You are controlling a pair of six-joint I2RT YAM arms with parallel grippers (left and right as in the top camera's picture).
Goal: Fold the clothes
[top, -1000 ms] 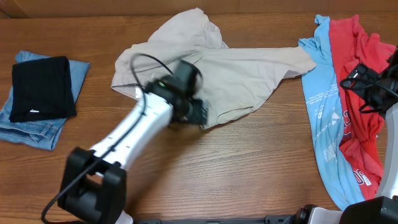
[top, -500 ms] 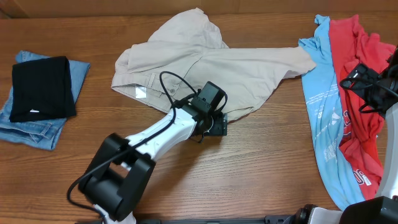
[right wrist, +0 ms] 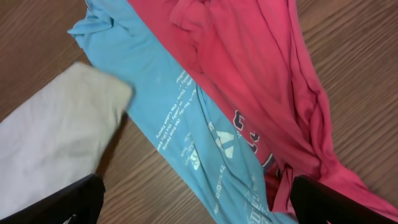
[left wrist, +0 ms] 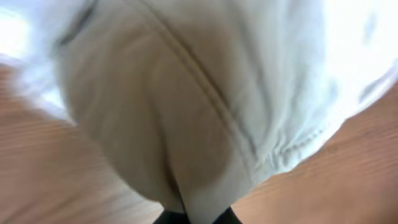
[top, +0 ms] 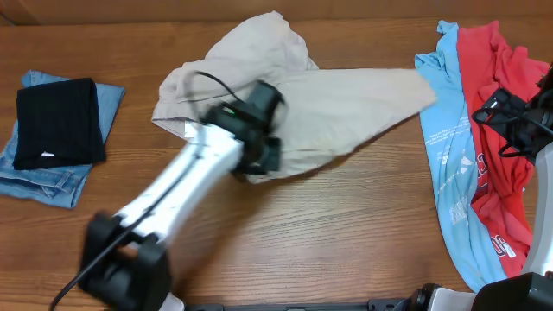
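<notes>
The beige shorts lie spread across the middle of the table in the overhead view. My left gripper is at their near edge, shut on a fold of the beige cloth, and the arm is blurred. In the left wrist view the beige shorts fill the frame and run down into the pinch of the left gripper. A light-blue top and a red top lie at the right. My right gripper hangs open above the light-blue top and red top, holding nothing.
A folded black garment rests on folded blue jeans at the far left. Bare wooden tabletop runs along the near side. The right arm stands over the red top near the right edge.
My left gripper has shut on the near edge of the shorts and swung left, dragging that edge with it. The right arm has stayed put.
</notes>
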